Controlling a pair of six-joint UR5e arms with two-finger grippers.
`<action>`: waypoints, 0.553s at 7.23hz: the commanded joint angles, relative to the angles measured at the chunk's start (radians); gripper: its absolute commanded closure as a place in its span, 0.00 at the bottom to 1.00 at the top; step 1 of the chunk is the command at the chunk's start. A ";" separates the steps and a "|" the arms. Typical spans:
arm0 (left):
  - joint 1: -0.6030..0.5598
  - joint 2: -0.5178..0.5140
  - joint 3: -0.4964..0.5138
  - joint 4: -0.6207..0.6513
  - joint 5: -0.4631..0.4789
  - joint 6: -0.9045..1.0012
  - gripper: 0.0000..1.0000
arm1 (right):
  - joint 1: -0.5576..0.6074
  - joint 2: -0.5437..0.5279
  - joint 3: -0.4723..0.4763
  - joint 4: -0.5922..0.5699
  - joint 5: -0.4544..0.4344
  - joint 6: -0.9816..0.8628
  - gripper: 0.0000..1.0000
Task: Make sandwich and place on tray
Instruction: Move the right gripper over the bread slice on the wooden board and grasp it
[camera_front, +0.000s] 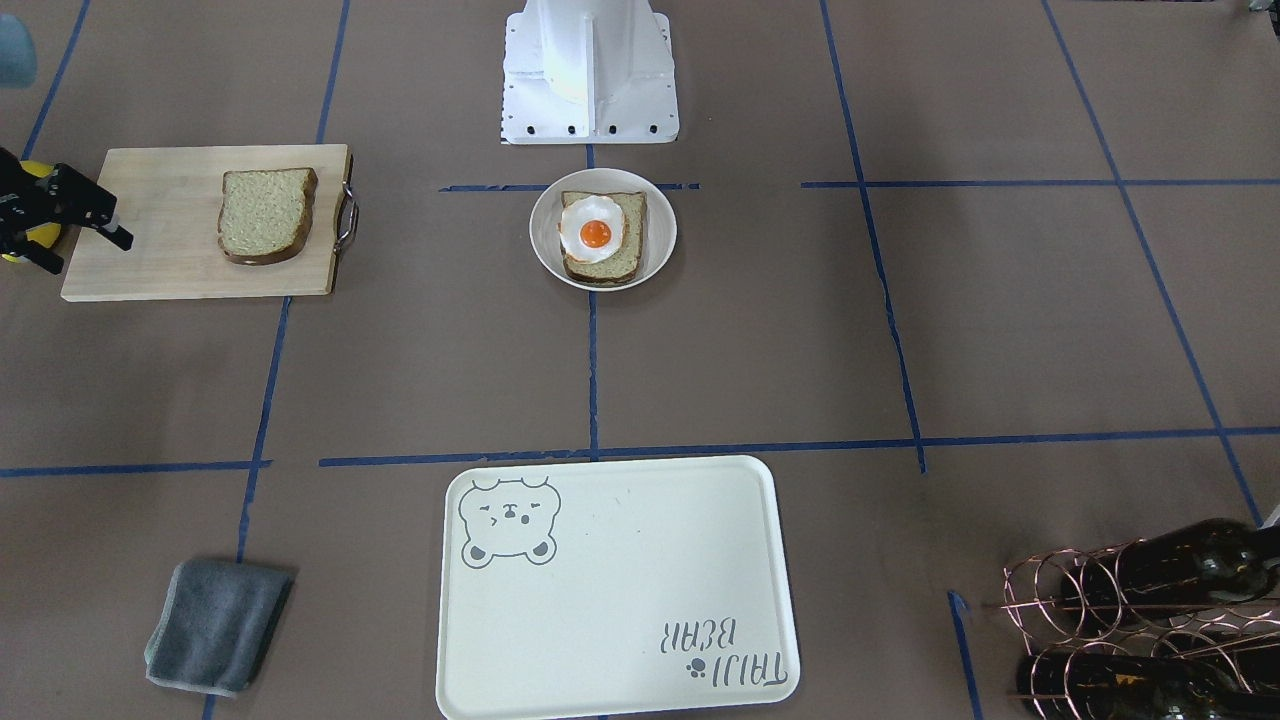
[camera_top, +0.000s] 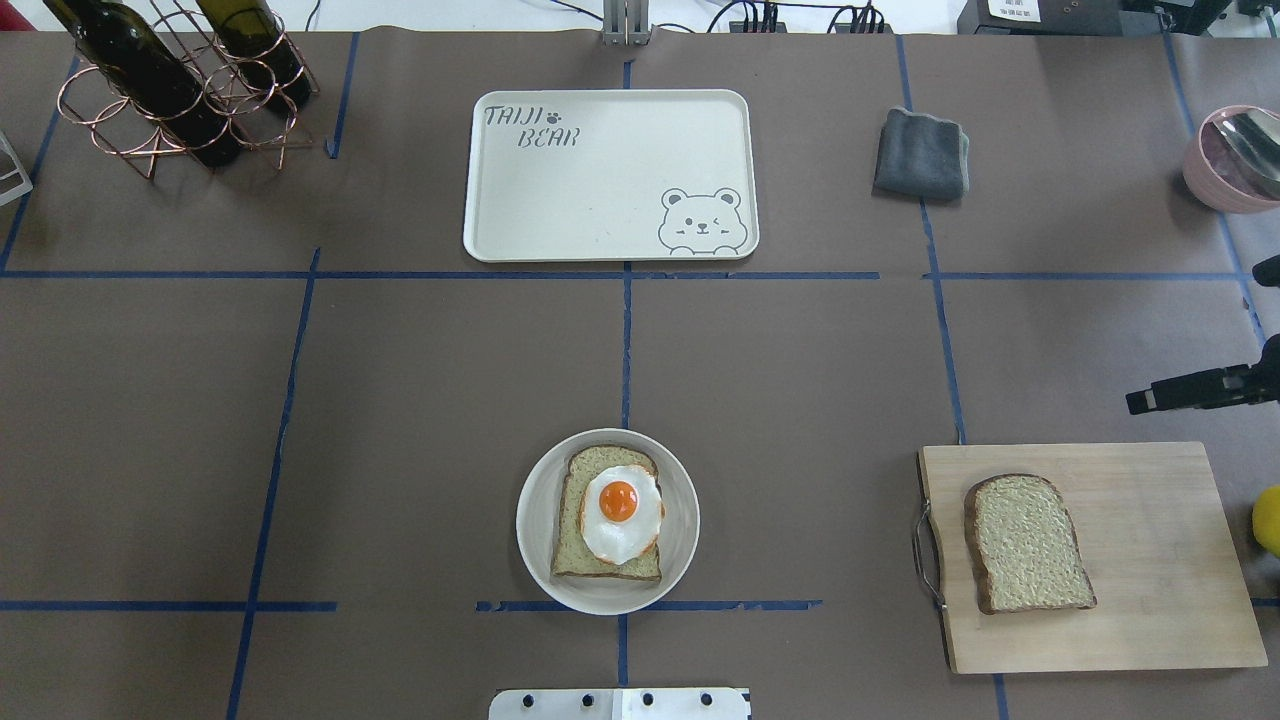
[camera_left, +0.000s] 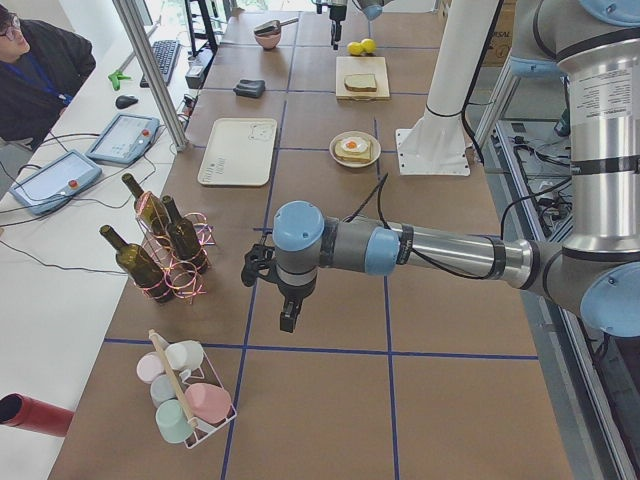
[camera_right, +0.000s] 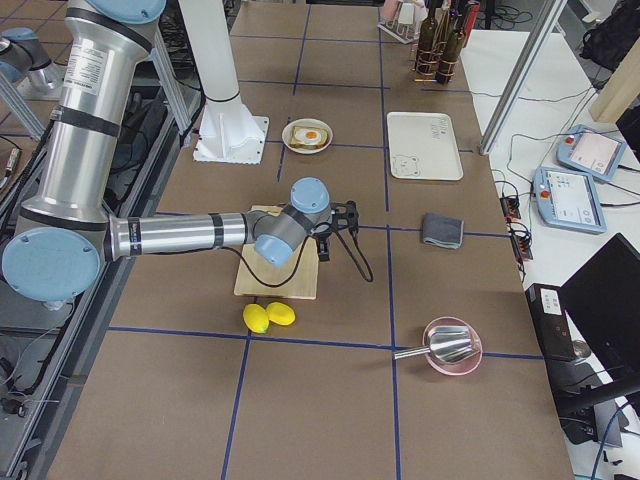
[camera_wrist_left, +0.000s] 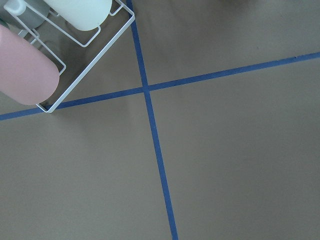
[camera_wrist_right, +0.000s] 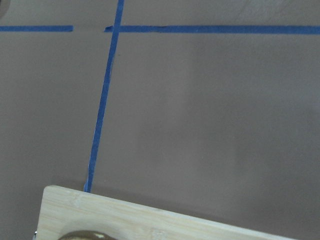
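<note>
A small white plate (camera_top: 535, 525) near the robot's base holds one seeded bread slice (camera_top: 580, 550) with a fried egg (camera_top: 620, 512) on top. A second bread slice (camera_top: 1027, 545) lies on the wooden cutting board (camera_top: 1150, 620) at the right. The cream bear tray (camera_top: 600, 190) lies bare at the far middle. My right gripper (camera_front: 92, 255) hovers at the board's outer far corner, open and empty; one finger (camera_top: 1180, 388) shows in the overhead view. My left gripper (camera_left: 287, 318) hangs over bare table far to the left; it is open and empty.
A grey cloth (camera_top: 922, 153) lies right of the tray. A wire rack with dark bottles (camera_top: 170, 95) stands at the far left. A pink bowl with a spoon (camera_top: 1235, 160) and lemons (camera_right: 268, 316) are at the right. A cup rack (camera_wrist_left: 45, 55) sits near the left gripper.
</note>
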 joint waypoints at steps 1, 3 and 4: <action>0.000 0.000 0.000 0.000 -0.001 0.000 0.00 | -0.178 -0.043 0.031 0.082 -0.119 0.144 0.02; 0.000 0.000 0.000 -0.002 -0.001 0.000 0.00 | -0.325 -0.075 0.090 0.082 -0.251 0.240 0.13; 0.002 0.000 0.000 -0.002 -0.001 0.000 0.00 | -0.370 -0.077 0.091 0.082 -0.296 0.260 0.24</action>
